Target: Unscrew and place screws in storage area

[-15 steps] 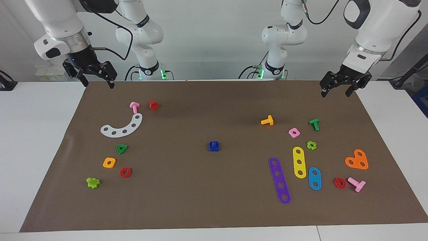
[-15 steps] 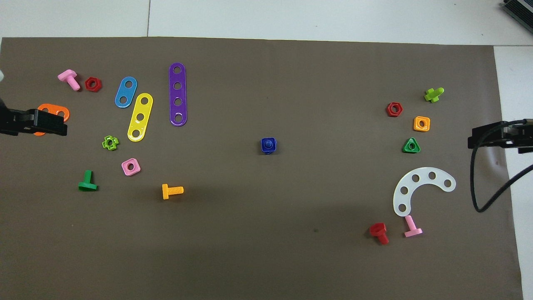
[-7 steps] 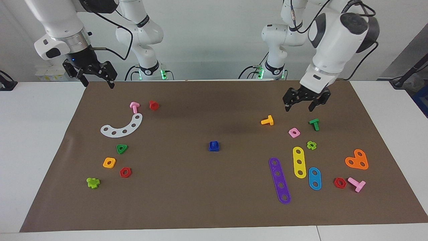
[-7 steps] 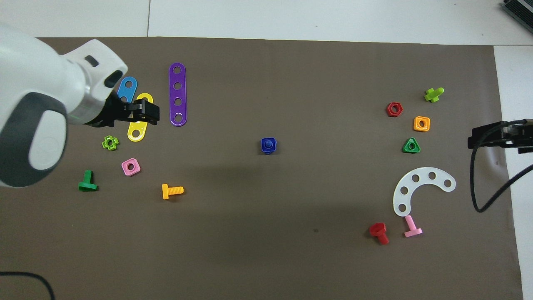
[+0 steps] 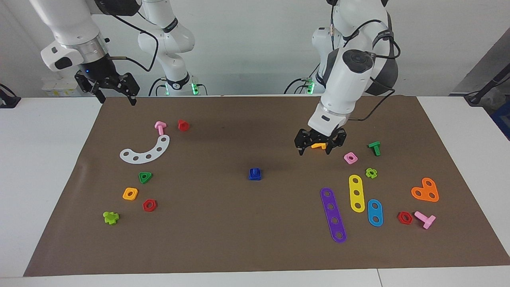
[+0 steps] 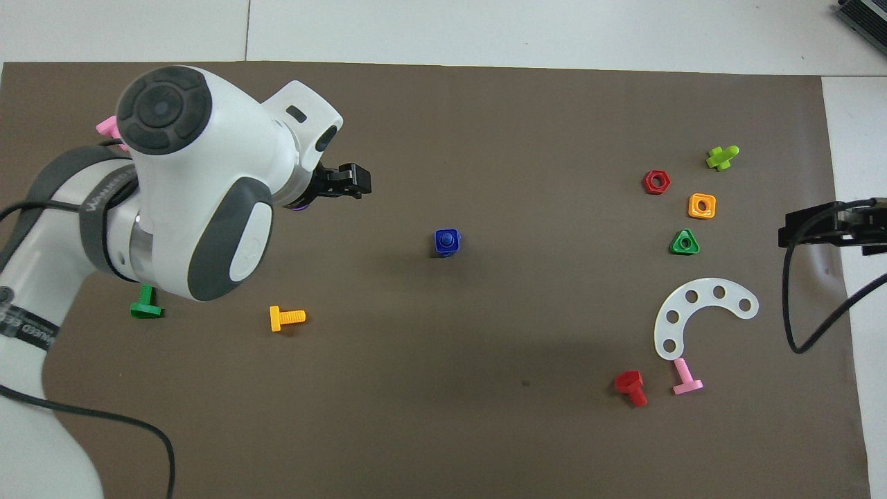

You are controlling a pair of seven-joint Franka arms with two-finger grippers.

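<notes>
The dark-blue screw with its blue nut [image 5: 255,174] stands on the brown mat [image 5: 239,239] at mid-table, and it also shows in the overhead view [image 6: 448,242]. My left gripper [image 5: 320,148] is open and empty. It hangs well above the mat, toward the left arm's end from the blue screw and apart from it, and it also shows in the overhead view [image 6: 350,181]. My right gripper [image 5: 114,95] is open and empty. It waits raised over the mat's edge at the right arm's end, and it also shows in the overhead view [image 6: 828,227].
An orange bolt [image 5: 318,146] lies off to one side of the left gripper. A pink nut [image 5: 350,158], green bolt [image 5: 374,148], and yellow [image 5: 356,193] and purple [image 5: 333,215] strips lie at the left arm's end. A white arc [image 5: 146,152], pink bolt [image 5: 160,127] and red bolt [image 5: 183,125] lie at the right arm's end.
My left arm has swung from the mat's edge at its own end toward the middle and come lower, still open. The right arm and the blue screw have not moved.
</notes>
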